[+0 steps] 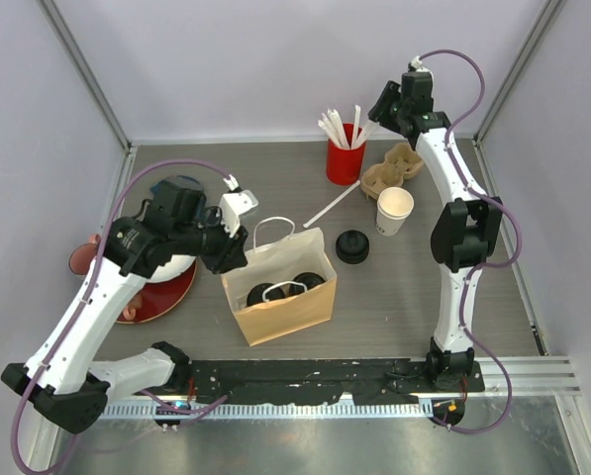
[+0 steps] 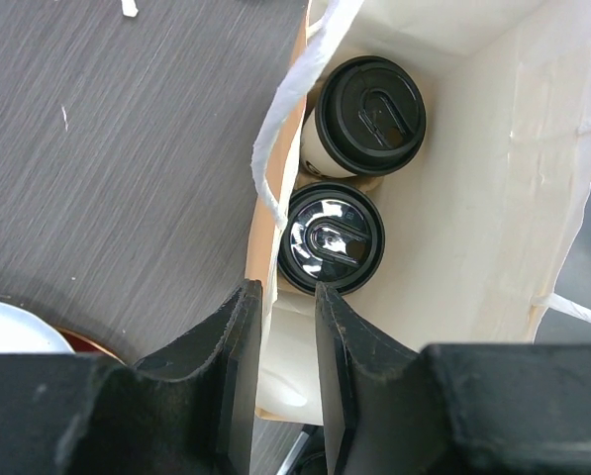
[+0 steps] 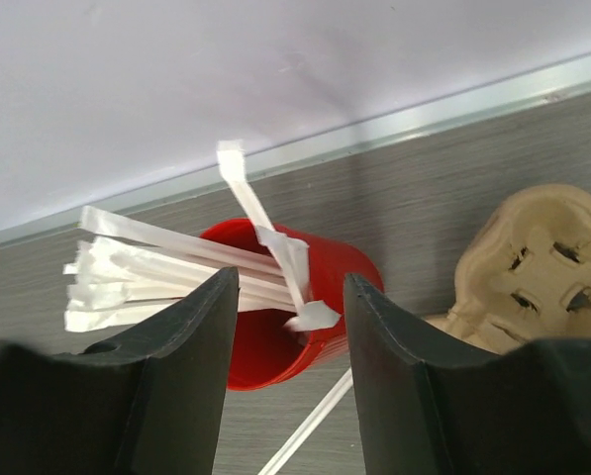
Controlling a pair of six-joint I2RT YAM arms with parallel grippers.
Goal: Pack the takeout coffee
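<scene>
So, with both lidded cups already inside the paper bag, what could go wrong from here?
1. The left gripper has its jaws slightly apart, seemingly astride the left wall of the brown paper bag. Pulling away could drag that wall or the white paper handle and tip the two white paper cups with black plastic lids.
2. The right gripper hangs open over the red plastic cup of white wrapped straws. Closing may pinch several straws or topple the cup.

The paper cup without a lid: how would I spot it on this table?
Find the brown paper bag in the middle, then look right and farther back to the beige cardboard cup carrier. Just in front of it stands the white cup, alone and open-topped, whereas the two cups in the bag wear black lids.
</scene>
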